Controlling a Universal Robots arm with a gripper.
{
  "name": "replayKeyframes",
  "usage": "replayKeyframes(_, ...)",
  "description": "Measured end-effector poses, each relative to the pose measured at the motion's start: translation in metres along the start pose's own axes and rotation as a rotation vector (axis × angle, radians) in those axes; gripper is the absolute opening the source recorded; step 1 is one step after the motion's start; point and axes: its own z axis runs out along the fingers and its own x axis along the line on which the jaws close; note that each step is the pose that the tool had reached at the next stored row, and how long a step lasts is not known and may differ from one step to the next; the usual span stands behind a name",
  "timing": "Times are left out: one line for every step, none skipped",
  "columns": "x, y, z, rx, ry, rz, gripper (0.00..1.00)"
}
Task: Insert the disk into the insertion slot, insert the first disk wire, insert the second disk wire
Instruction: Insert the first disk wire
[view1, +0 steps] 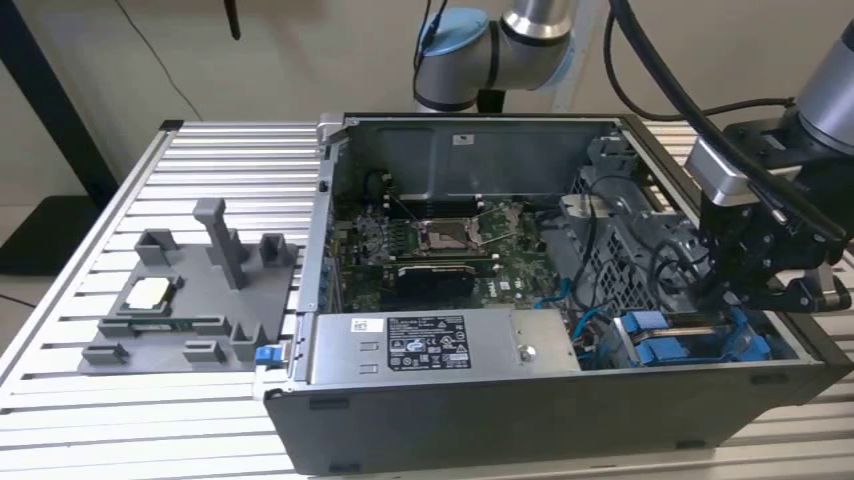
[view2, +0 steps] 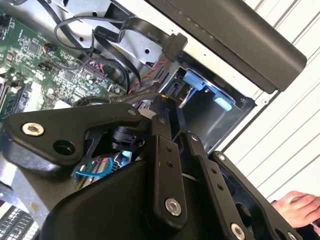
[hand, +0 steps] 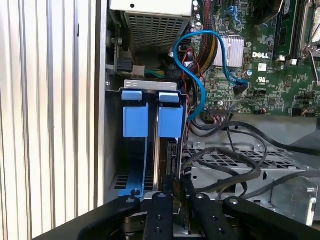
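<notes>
The disk (hand: 172, 155) stands on edge in the insertion slot (hand: 115, 150), held in its blue carrier (hand: 170, 120), with a second blue carrier (hand: 135, 117) alongside. In the exterior view the disk (view1: 694, 325) sits low in the case's near corner on the exterior view's right. My gripper (hand: 175, 182) hangs directly over the disk's dark edge with its fingers drawn close together; I cannot tell whether they pinch anything. From the second wrist view the gripper (view2: 167, 102) points at the carriers (view2: 200, 82). A black flat wire with its plug (view2: 172, 45) hangs loose above the bay.
Black cables (hand: 235, 160) lie across the perforated cage beside the bay, and a blue cable (hand: 200, 85) loops from the motherboard. The silver power supply box (view1: 427, 345) fills the case front. A grey fixture (view1: 187, 300) stands on the slatted table. A hand (view2: 300, 205) is near the case.
</notes>
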Motion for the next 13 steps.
replayKeyframes(0.0001, 0.0, 0.0005, -0.0001, 0.0016, 0.0, 0.19)
replayKeyframes(0.0002, 0.0001, 0.0014, -0.0001, 0.0027, 0.0, 0.19)
replayKeyframes(0.0003, 0.0001, 0.0026, -0.0002, 0.0036, 0.0, 0.19)
replayKeyframes(0.0003, 0.0002, 0.0035, -0.0002, 0.0049, 0.0, 0.19)
replayKeyframes(0.0004, 0.0002, 0.0045, -0.0003, 0.0061, 0.0, 0.19)
replayKeyframes(0.0005, 0.0003, 0.0054, -0.0003, 0.0072, 0.0, 0.19)
replayKeyframes(0.0005, 0.0003, 0.0059, -0.0003, 0.0076, 0.0, 0.19)
replayKeyframes(0.0005, 0.0003, 0.0063, -0.0003, 0.0076, 0.0, 0.19)
replayKeyframes(0.0004, 0.0003, 0.0067, -0.0003, 0.0077, 0.0, 0.19)
replayKeyframes(0.0003, 0.0004, 0.007, -0.0003, 0.0074, 0.0, 0.19)
replayKeyframes(0.0001, 0.0004, 0.0073, -0.0003, 0.0073, 0.0, 0.19)
replayKeyframes(-0.0001, 0.0004, 0.0075, -0.0003, 0.0073, 0.0, 0.19)
replayKeyframes(-0.0002, 0.0004, 0.0078, -0.0003, 0.0072, 0.0, 0.19)
